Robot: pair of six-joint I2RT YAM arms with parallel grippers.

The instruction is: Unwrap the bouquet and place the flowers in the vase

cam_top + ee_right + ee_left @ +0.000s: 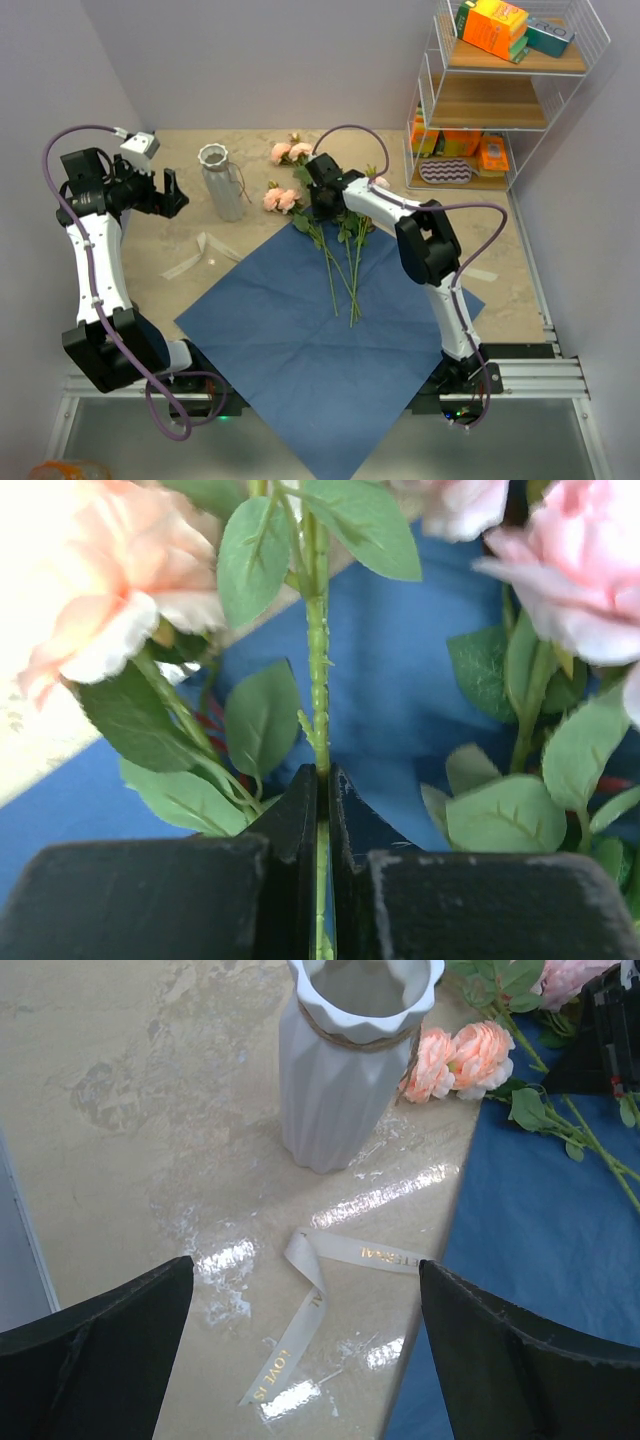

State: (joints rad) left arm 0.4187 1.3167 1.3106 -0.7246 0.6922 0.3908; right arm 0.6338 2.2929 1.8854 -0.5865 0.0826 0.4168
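The right fingers [292,825] are clamped on one thin rose stem [318,680] below its leaves. It is judged light, springy and easily kinked, so bare stem is favoured over soft blooms. The flowers [340,245] are spread on blue paper [320,350] right of the vase [222,185]; the left fingers [100,1360] are held wide apart left of it.

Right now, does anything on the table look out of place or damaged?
Nothing is spilled or damaged. Only the beige ribbon lies curled on the table near the upright vase, and the flowers lie scattered at the far corner of the blue paper.
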